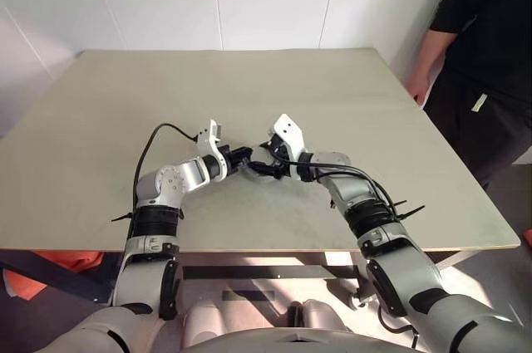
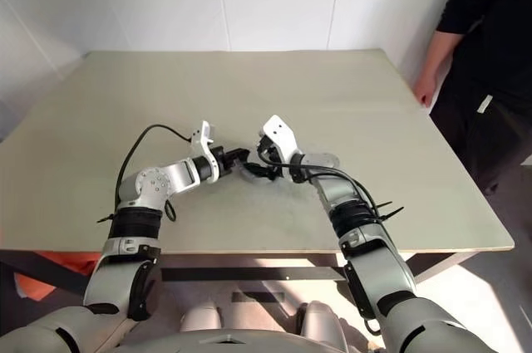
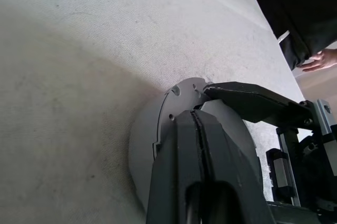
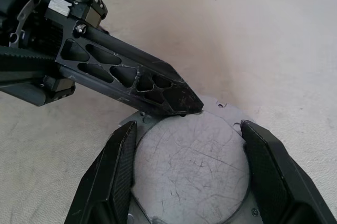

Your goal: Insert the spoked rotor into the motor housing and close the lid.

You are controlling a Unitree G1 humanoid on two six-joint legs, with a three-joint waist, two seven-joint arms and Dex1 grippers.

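The motor housing (image 4: 189,168) is a squat round grey metal part on the table between my two grippers. It shows a flat scratched face and a flanged rim with small holes, and its inside is hidden. My right gripper (image 4: 188,128) holds it with one finger against each side of the round face. My left gripper (image 4: 192,105) is shut, and its joined tips rest on the housing's left rim. From the left wrist, the shut fingers (image 3: 197,145) cover part of the housing's wall (image 3: 143,150). The spoked rotor and the lid are hidden or out of view.
The beige table (image 1: 249,87) is wide and bare around the grippers. A person in black (image 1: 478,54) stands at the right edge with a hand (image 1: 416,87) on the far right corner. A white wall runs behind the table.
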